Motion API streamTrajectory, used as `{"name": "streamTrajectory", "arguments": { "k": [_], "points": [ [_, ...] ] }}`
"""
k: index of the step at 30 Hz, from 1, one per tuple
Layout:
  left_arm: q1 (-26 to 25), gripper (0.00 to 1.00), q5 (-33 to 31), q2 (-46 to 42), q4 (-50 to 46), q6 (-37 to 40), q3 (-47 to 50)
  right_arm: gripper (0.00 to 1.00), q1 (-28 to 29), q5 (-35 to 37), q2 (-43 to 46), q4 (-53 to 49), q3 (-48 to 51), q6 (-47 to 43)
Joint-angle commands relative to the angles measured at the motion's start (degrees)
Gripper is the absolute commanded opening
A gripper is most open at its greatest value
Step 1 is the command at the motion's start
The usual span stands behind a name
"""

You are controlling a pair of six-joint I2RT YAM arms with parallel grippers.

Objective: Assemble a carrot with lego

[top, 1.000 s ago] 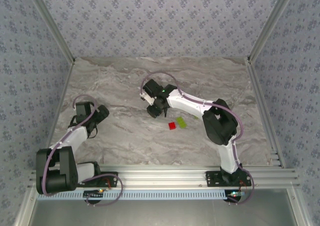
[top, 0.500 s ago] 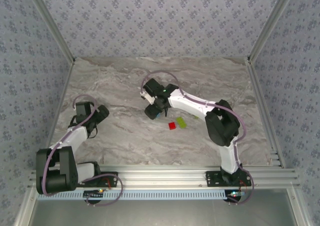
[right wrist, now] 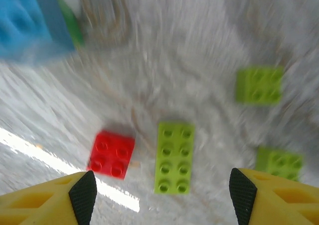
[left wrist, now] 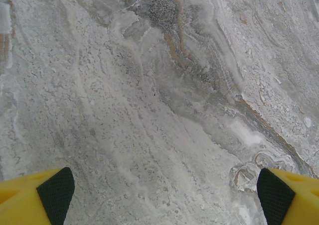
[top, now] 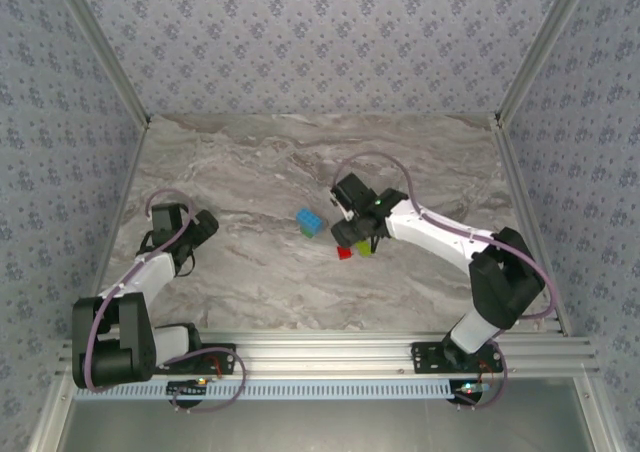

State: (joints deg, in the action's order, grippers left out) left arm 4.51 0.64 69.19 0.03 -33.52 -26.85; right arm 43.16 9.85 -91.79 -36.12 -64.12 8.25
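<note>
Hovering low over the loose lego, the right arm's yellow-tipped end effector (right wrist: 163, 200) is standing wide, w/ nothing between its black-padded fingers (right wrist: 82, 192). Just ahead of its tips the small red square plastic brick (right wrist: 111, 154) is lying studs-up on the grey marbled surface (right wrist: 199, 46). The long yellow-green eight-stud plastic brick (right wrist: 174, 158) is lying just beside it on the right, w/ a thin gap between them. An upper yellow-green square brick (right wrist: 259, 85) is sitting farther off toward the top right. A lower yellow-green brick (right wrist: 279, 163) is sitting by the right finger, partly cut off by it.

The carrot (top: 309, 223), at this point a short stack w/ a light blue brick over a dark green one, is resting on the surface. It is sitting left of that end effector, near but clear of it, approx. mid-surface. In the right wrist view it is showing at the top left corner, too smeared to read the join; the green part is prob. underneath.

The left arm's end effector (left wrist: 159, 197) is also standing wide and empty. Its yellow tips are showing at both lower corners of its wrist view, and it is pointing down at the marbled surface. From the top cam the left arm (top: 150, 262) is sitting folded at the left side, well apart from the carrot and the loose bricks.
</note>
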Motion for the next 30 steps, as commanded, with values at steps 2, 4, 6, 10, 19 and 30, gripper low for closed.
{"name": "streamTrajectory", "arguments": {
  "k": [2,4,6,10,19,30],
  "points": [
    [0.48,0.97,0.59,-0.16,0.46,0.91,-1.89,0.74,1.94,-1.49,0.97,5.64,4.92,8.91],
    [0.5,0.97,0.59,-0.21,0.41,0.93,-1.84,0.74,2.69,-1.4,0.61,6.77,5.87,10.17],
    [0.5,0.97,0.52,-0.3,0.28,0.92,-1.82,0.73,3.11,-1.14,-0.12,7.29,6.11,10.77],
    [0.45,0.97,0.53,-0.28,0.29,0.91,-1.81,0.73,3.64,-1.4,-1.51,8.06,5.7,10.99],
    [0.46,0.97,0.5,-0.19,0.31,0.91,-1.91,0.68,3.65,-2.74,-6.76,10.37,4.27,11.5],
    [0.46,0.97,0.57,-0.12,0.32,0.92,-1.98,0.44,3.75,-3.78,-10.17,11.86,3.29,11.88]
  ]
}}
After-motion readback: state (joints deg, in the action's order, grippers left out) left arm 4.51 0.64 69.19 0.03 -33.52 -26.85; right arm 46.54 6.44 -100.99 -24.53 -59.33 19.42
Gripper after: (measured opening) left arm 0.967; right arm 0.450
